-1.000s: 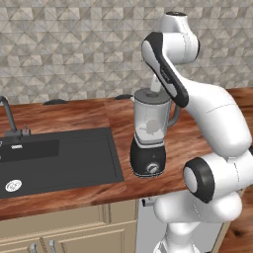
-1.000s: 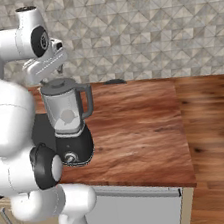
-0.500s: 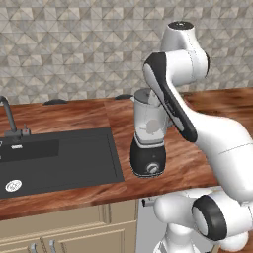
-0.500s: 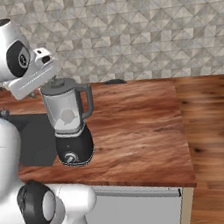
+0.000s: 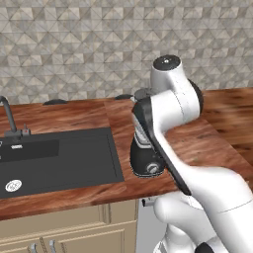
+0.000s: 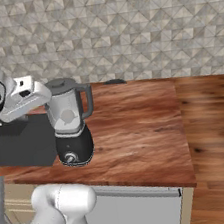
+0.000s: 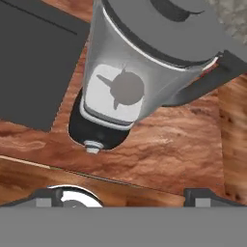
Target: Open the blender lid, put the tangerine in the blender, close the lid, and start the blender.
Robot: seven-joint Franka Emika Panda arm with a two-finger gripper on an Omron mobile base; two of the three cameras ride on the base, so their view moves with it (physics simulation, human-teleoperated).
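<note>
Dark finger tips of the hand (image 7: 123, 195) rise at the bottom corners of the hand view, set wide apart with nothing between them; the hand holds nothing. In the right base view the hand end of the arm sits just to the left of the jar, near its upper half, and contact cannot be confirmed.

The hand view looks down along the jar of the blender (image 7: 144, 72): the clear grey jar shows the blade at its bottom, a side handle juts toward the right, and the rounded black base with its silver knob (image 7: 93, 145) rests on the wooden counter (image 7: 164, 144). The blender lid (image 7: 173, 19), a dark grey cap, sits closed on the jar's rim.

In the right base view the blender (image 6: 71, 124) stands upright near the front edge of the counter (image 6: 137, 130), lid (image 6: 60, 84) in place, handle toward the right. In the left base view the arm hides most of the jar; the black base (image 5: 146, 160) shows just right of the black sink (image 5: 54, 158), with a faucet (image 5: 10, 118) behind the sink at far left. A patterned tile wall (image 5: 74, 49) backs the counter.
</note>
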